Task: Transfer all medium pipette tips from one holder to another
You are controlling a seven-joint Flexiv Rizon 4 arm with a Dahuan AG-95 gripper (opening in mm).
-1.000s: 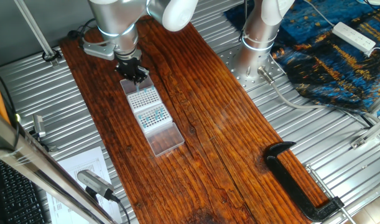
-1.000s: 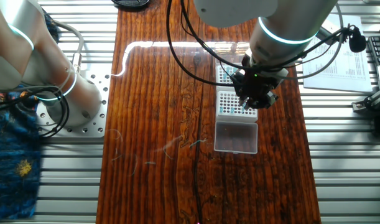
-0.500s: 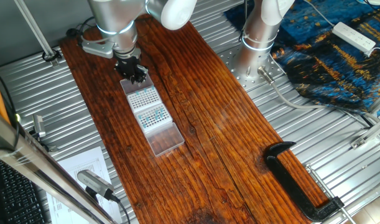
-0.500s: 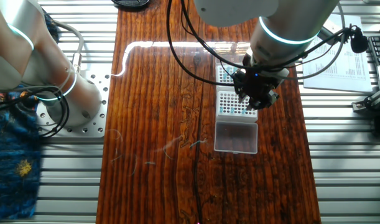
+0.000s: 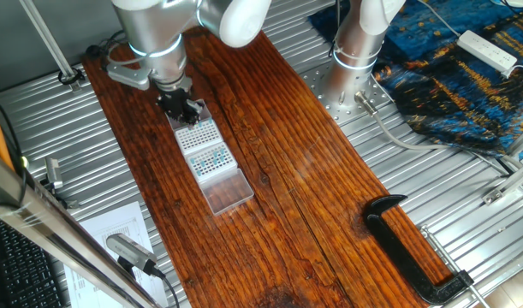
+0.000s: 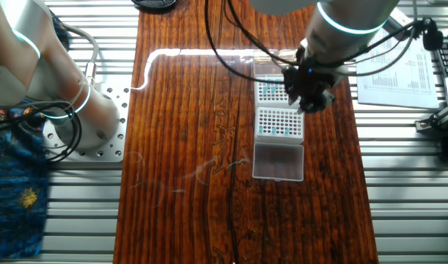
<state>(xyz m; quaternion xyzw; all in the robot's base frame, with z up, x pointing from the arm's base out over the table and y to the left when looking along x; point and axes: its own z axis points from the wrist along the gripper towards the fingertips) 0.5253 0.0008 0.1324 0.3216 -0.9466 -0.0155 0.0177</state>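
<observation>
Teal-blue-topped medium pipette tips (image 5: 211, 159) could jam if my end effector (image 5: 181, 109), grip state unclear, descends misaligned over the white perforated rack (image 6: 271, 92).

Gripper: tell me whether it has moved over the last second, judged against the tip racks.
Yes. The gripper has shifted away from the clear lid, leaving the nearer tip rack uncovered; it now hangs over the farther rack.
</observation>
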